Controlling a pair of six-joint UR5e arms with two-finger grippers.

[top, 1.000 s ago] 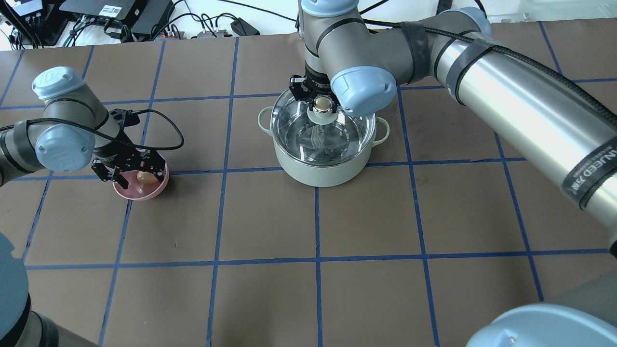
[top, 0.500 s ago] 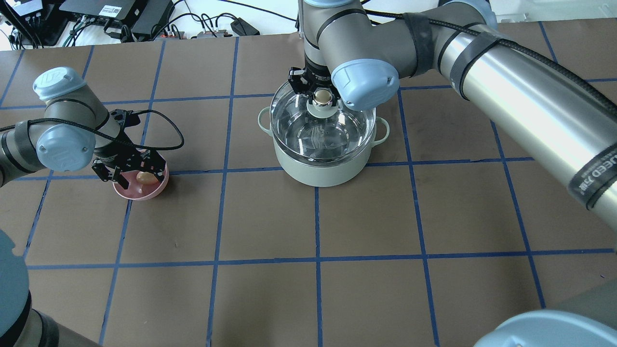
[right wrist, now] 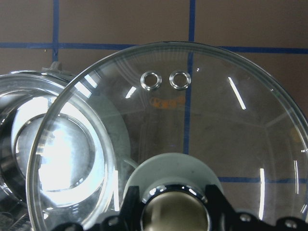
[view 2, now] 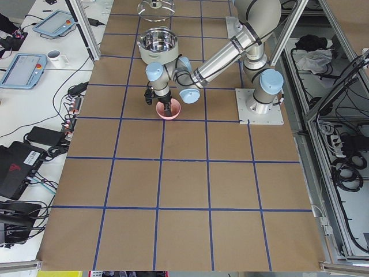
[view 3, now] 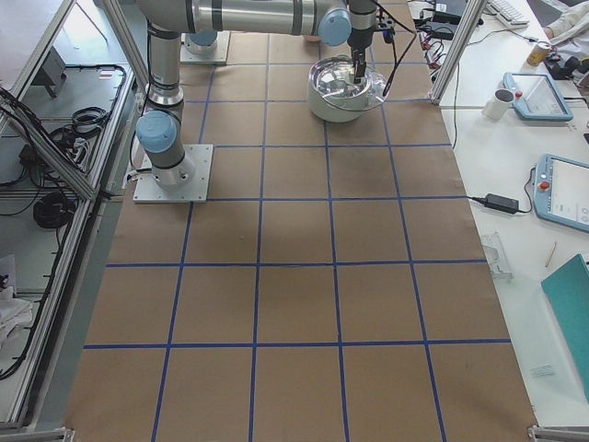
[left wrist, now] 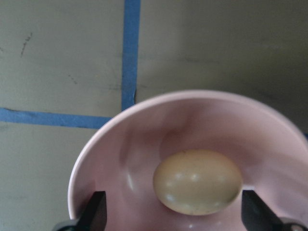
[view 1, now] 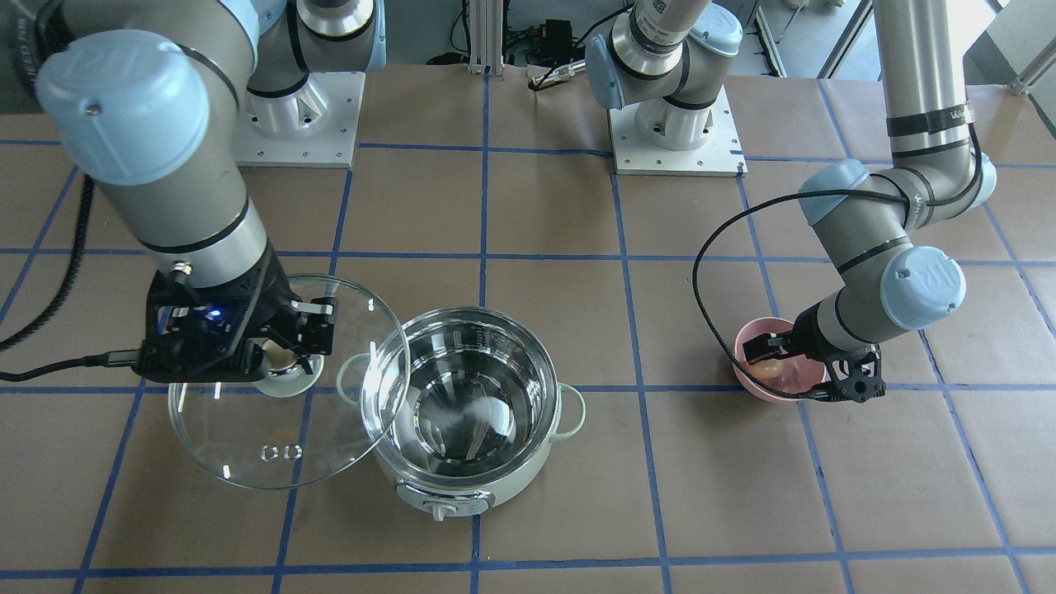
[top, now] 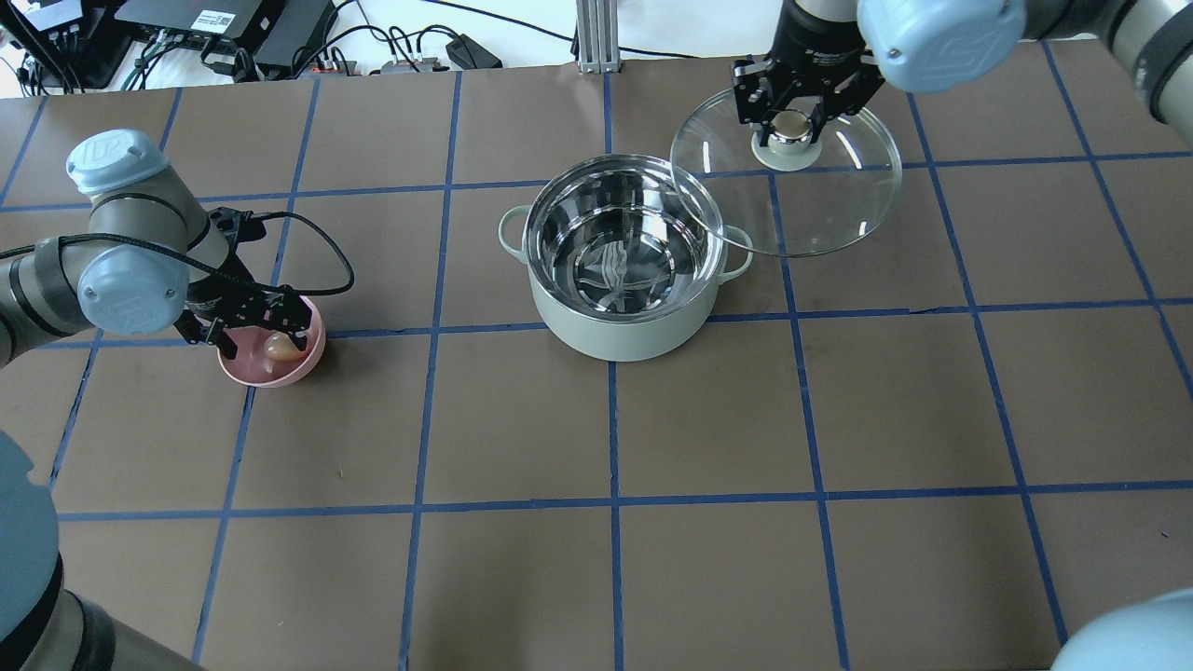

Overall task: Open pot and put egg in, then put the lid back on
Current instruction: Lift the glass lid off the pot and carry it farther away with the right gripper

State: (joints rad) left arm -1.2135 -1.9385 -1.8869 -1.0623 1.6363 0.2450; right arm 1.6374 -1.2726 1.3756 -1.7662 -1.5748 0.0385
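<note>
Brown desk [top: 746,419]: pot [top: 623,280] open at centre, right claw [top: 792,126] clamped on lid [top: 820,210] upper right; left claw [top: 256,334] apart around egg [top: 280,348], not yet lifted

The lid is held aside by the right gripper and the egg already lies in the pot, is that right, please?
Not quite. The egg lies in the bowl, as the left wrist view shows; the pot is empty in the overhead view. The rest holds: the right gripper holds the lid aside.
</note>
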